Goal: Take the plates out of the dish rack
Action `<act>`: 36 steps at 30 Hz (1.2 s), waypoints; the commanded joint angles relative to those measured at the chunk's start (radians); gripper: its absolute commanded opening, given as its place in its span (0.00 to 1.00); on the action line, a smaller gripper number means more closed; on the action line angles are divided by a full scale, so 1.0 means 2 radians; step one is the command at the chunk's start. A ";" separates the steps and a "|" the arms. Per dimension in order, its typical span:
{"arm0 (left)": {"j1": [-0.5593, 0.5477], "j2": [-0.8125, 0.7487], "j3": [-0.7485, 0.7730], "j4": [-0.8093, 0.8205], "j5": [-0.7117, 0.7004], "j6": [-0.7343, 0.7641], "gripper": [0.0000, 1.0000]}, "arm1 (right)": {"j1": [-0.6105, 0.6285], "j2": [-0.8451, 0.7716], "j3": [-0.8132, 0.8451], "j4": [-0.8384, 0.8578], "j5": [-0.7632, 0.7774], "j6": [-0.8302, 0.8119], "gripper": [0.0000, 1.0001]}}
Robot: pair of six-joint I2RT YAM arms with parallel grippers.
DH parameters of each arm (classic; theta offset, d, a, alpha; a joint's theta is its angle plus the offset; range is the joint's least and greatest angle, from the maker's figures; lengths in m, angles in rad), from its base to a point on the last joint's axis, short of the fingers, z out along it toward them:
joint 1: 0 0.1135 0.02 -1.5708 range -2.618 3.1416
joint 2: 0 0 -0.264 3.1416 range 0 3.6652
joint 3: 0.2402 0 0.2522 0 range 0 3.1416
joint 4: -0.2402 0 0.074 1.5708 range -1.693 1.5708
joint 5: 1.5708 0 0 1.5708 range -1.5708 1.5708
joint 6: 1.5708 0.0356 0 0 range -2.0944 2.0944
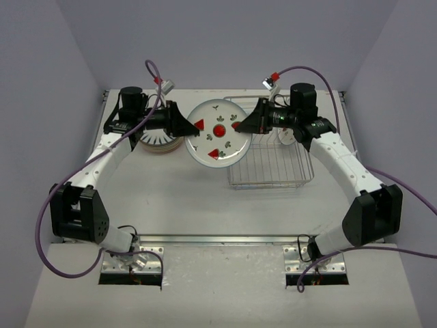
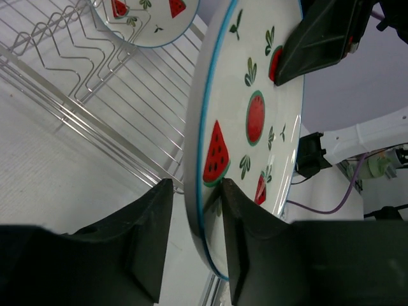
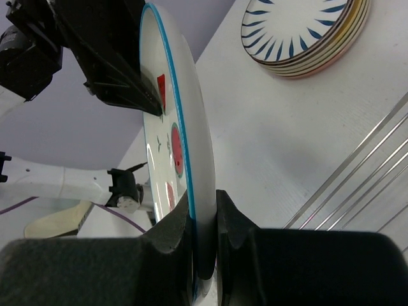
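A white plate (image 1: 218, 133) with red watermelon marks and a blue rim hangs tilted in the air between the two arms, left of the dish rack (image 1: 273, 167). My right gripper (image 1: 239, 125) is shut on its right rim (image 3: 191, 127), both pads pressed to it. My left gripper (image 1: 193, 130) straddles the opposite rim (image 2: 255, 115): one finger (image 2: 233, 210) touches the painted face, the other (image 2: 153, 217) stands a little off the back. A second watermelon plate (image 2: 143, 19) stands in the rack (image 2: 95, 89).
A stack of plates (image 1: 160, 142), topped by one with dark-blue radial stripes (image 3: 299, 32), lies on the table at the back left, beside the left wrist. Rack wires (image 3: 357, 185) run just right of the held plate.
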 commanded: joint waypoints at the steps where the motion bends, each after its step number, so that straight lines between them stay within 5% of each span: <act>1: -0.003 0.011 0.002 0.001 0.026 0.015 0.20 | 0.005 -0.003 0.025 0.067 -0.030 0.018 0.00; 4: 0.000 0.012 0.003 -0.005 0.025 0.015 0.00 | 0.005 -0.003 0.026 0.058 -0.020 0.007 0.02; 12: 0.105 0.034 -0.001 0.054 0.028 -0.068 0.00 | 0.005 -0.004 0.031 -0.005 0.058 -0.035 0.83; 15: 0.152 0.063 0.023 0.053 0.021 -0.087 0.00 | 0.005 -0.005 0.035 -0.029 0.108 -0.050 0.98; 22: 0.225 0.141 0.087 0.019 -0.030 -0.089 0.00 | 0.005 -0.019 0.024 -0.047 0.159 -0.079 0.99; 36: 0.240 0.227 0.138 -0.027 -0.138 -0.052 0.00 | 0.004 -0.029 0.016 -0.050 0.157 -0.089 0.99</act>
